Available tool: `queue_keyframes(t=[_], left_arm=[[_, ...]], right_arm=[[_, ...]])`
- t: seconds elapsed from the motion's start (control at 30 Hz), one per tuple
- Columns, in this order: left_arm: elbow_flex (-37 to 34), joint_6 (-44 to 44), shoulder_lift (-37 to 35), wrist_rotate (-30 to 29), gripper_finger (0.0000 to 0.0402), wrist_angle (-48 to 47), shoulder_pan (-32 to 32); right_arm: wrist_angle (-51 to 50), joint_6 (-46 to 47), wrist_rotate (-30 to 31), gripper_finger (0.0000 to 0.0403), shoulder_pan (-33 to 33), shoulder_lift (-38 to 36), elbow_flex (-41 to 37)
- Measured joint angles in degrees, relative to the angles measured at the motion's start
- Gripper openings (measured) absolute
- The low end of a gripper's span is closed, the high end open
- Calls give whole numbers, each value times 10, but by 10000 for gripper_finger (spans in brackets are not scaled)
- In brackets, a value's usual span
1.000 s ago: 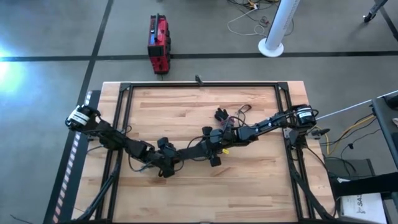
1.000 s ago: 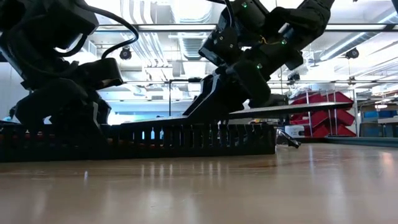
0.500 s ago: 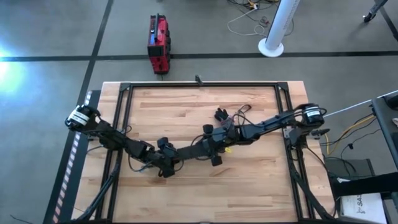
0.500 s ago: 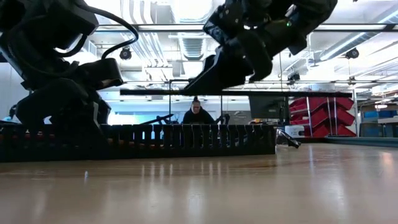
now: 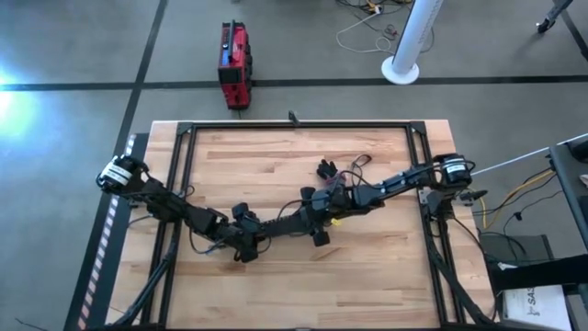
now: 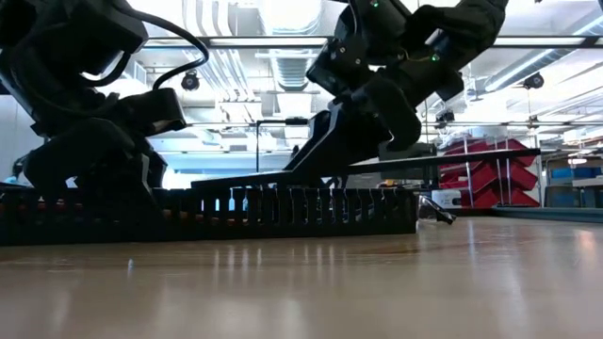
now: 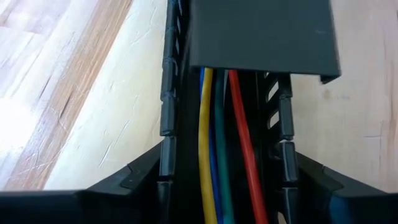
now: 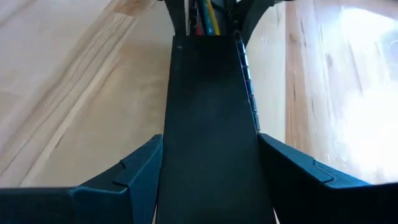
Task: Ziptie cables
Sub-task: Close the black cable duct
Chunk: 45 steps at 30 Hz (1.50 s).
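mid-table | left pincer grips slotted duct | cables inside | right pincer holds lid

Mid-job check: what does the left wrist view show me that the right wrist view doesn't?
Left wrist only: yellow, green and red cables lying exposed in the slotted black channel. Right wrist only: the right gripper gripping the long dark cover, which hides most of the channel. Both: the cover's end, some cable, the wooden table.
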Motion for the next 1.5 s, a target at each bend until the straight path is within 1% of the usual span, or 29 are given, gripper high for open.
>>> queue_keyframes(t=[0.17, 0.4, 0.6, 0.8, 1.03, 1.3, 1.37, 1.5], left_arm=[[0, -2, 0, 0, 229, 1, 0], [0, -1, 0, 0, 221, 1, 0], [0, 2, 0, 1, 229, 2, 0], [0, 6, 0, 0, 222, 2, 0], [0, 4, 0, 3, 232, 2, 0], [0, 2, 0, 0, 221, 2, 0], [0, 2, 0, 0, 226, 2, 0], [-1, 4, 0, 4, 235, 5, 0]], right_arm=[[3, -37, 37, 219, 3, 0, 0], [8, -42, 41, 219, 3, 3, -1], [10, -38, 45, 219, 3, 3, -3], [28, -30, 64, 219, 5, 3, -6], [42, -20, 60, 219, 8, 3, -14], [125, -12, 58, 219, 28, 3, -49], [146, -5, 61, 219, 25, 3, -60], [144, -12, 58, 219, 22, 3, -66]])
